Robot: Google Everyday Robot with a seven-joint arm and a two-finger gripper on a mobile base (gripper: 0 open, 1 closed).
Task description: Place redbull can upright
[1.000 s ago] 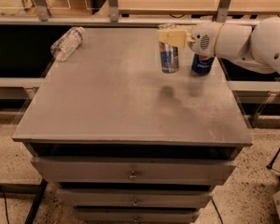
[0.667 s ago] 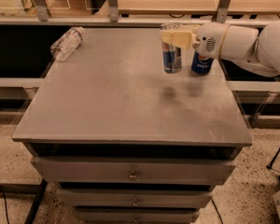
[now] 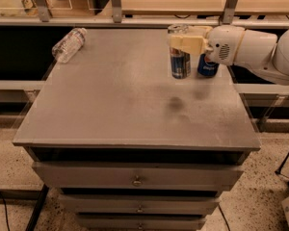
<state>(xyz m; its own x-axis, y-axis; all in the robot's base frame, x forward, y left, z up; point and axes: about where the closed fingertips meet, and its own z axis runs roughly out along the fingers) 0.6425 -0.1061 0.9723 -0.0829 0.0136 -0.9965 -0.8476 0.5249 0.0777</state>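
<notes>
The redbull can (image 3: pixel 180 64) stands upright at the far right of the grey surface (image 3: pixel 115 109). Its long axis is vertical, with the silver top pointing up and the base down. The gripper (image 3: pixel 182 42) reaches in from the right on a white arm (image 3: pixel 253 49). Its cream fingers (image 3: pixel 193 43) are clenched around the can's upper part, just under the rim, so the blue and silver panels show below them.

Whether the base rests on the surface or hangs slightly above it is hard to tell. A dark smudge, possibly the can's shadow, lies on the surface nearer than the can.

A Pepsi can (image 3: pixel 208 67) stands upright just right of the redbull can, partly hidden behind the gripper. A clear bottle (image 3: pixel 69 44) lies on its side at the far left corner, well apart from both cans. Drawers (image 3: pixel 135 177) with small knobs run below the surface at the near side.
</notes>
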